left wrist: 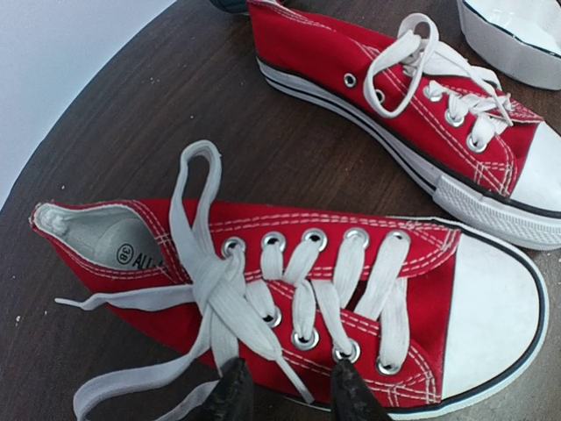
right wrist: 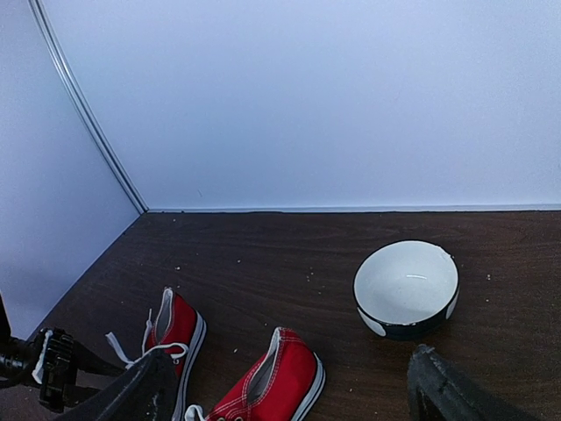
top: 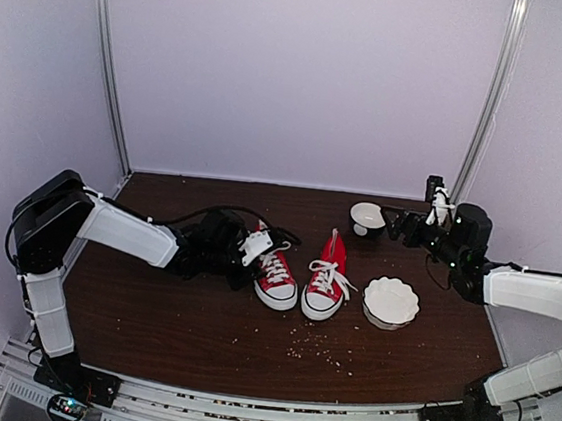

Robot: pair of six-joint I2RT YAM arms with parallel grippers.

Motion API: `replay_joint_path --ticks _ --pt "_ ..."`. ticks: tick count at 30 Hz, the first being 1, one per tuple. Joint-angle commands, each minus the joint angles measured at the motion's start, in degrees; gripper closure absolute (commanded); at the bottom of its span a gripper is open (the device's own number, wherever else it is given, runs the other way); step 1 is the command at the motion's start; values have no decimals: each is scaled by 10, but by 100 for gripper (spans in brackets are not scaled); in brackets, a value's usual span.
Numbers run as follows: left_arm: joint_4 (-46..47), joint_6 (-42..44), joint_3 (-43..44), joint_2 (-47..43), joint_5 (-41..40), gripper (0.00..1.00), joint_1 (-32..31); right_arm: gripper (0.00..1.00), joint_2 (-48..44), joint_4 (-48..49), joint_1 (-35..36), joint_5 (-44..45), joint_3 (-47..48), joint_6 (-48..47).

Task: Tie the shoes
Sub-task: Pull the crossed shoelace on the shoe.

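- left gripper (left wrist: 289, 386): jaws part-open, nothing pinched. It hovers low at the near edge of the first shoe (left wrist: 421, 289), just beside the lace crossing (left wrist: 215, 294).
- first shoe: flat on the table (left wrist: 131, 132), toe cap pointing right in the left wrist view. One lace loop (left wrist: 195, 175) stands up from the crossing. One loose lace end points to the heel side, the other lies toward the near edge between the gripper fingers.
- Step, as I judge it: tighten the bow on the first shoe. Two loops show, and the crossing looks slack.
- To do it well:
  - Pinch one flat strand close to the crossing, not at its tip.
  - Close on that strand alone, clear of the eyelets and the neighbouring lace.
  - Pull sideways along the table, not upward. The shoe looks light and would likely lift or skid.
- second shoe (left wrist: 412, 96): just beside the first, not touching. Its laces are bunched with a loop near the top eyelets. Cannot tell if it is tied.
- right gripper (right wrist: 294, 368): jaws wide, empty, well apart from both shoes and near the small bowl (right wrist: 406, 289). It probably has to come over to hold a loop or pin the shoe, because one arm alone risks undoing the crossing.
- scalloped dish (top: 391, 303): near the second shoe's toe, so it could be a snag on the right arm's way in.
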Motion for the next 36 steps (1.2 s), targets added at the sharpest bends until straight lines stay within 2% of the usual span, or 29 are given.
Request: replay_joint_path --ticks 1,11,13,14,19,24,33,36 --pt "15 -14 1 9 -6 71 1 9 6 -5 -4 -19 18 7" --pt "7 -23 11 18 -20 81 9 8 6 -15 -4 -34 22 9" --pt "9 -23 8 16 -17 90 9 8 9 -17 -4 -40 25 9" --pt "13 -23 5 14 -15 100 8 9 12 -19 -4 -44 28 10" --pt "34 -25 -24 -12 -13 100 8 10 39 -41 -4 -87 52 20" --pt "37 -30 -52 -34 0 100 8 23 86 -28 9 -152 77 37" --pt "43 -43 -83 -40 15 100 7 29 225 -109 108 -68 192 21" --pt "47 -42 -84 -40 10 100 7 30 283 -120 134 -77 243 33"
